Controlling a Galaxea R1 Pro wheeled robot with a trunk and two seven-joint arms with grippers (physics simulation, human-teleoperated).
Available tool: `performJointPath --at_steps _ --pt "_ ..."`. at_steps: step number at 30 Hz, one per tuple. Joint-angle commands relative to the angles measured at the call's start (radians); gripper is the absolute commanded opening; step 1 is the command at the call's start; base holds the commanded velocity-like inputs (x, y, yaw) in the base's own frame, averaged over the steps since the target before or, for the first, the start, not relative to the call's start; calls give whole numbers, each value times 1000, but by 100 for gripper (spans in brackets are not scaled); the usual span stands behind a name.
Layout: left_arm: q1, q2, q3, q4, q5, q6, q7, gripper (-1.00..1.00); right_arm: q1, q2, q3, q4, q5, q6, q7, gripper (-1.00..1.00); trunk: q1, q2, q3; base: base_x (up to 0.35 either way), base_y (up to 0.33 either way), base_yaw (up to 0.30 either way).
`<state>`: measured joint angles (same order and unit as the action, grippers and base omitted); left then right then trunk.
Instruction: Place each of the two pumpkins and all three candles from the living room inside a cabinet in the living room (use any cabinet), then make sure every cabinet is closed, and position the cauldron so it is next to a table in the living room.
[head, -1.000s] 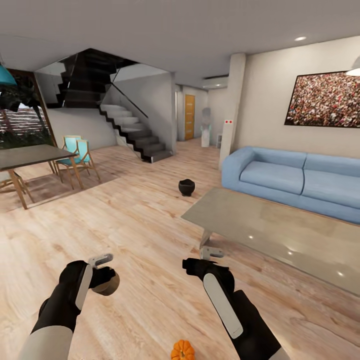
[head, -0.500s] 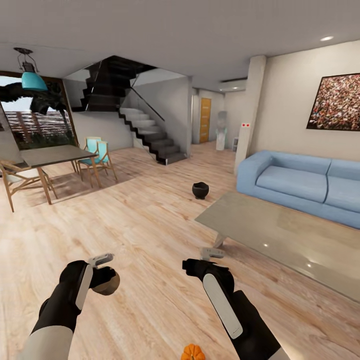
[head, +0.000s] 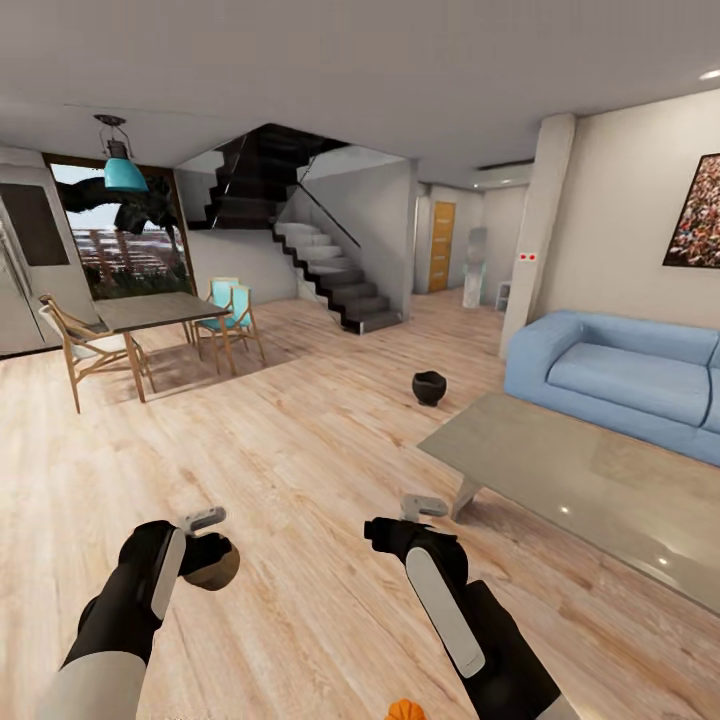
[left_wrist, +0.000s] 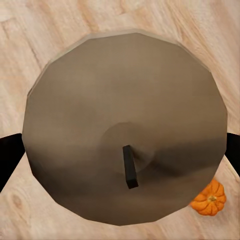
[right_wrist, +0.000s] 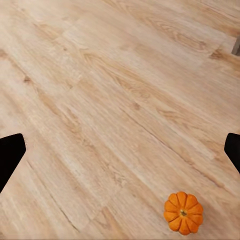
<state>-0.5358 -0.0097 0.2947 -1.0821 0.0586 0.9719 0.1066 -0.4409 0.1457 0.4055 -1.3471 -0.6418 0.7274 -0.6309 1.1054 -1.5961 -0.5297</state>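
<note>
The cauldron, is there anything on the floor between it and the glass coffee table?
Nothing visible. In the head view the cauldron sits on bare wooden floor just beyond the far corner of the table, with only open boards between them. The blue sofa stands off to the side, out of that path.

A pumpkin (right_wrist: 183, 212) sits on bare wooden floor (right_wrist: 115, 100).

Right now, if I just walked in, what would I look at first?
Probably the big blue sofa by the wall, with the long glass table in front of it and the little black cauldron on the floor past the table's corner. Close up, the left gripper holds a tan candle, and an orange pumpkin sits on the floor.
</note>
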Motion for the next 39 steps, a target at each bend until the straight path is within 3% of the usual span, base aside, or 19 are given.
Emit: performJointPath --at_steps 1,14,21,39 --pt "-1 -1 2 -1 7 4 7 -100 -1 0 1 -1 -10 1 -10 100 0 -1 0 0 0 209" --pt "-1 -2 3 0 7 4 7 -100 -1 2 1 -1 -10 2 -10 100 0 -1 10 -37 115 233" --pt "-1 -4 1 0 7 4 7 -100 -1 28 2 22 -4 4 -12 100 0 -1 4 -2 17 245" --pt "-1 -3 3 1 7 4 8 -100 -1 29 28 33 1 2 -19 100 0 -1 -17 74 56 197"
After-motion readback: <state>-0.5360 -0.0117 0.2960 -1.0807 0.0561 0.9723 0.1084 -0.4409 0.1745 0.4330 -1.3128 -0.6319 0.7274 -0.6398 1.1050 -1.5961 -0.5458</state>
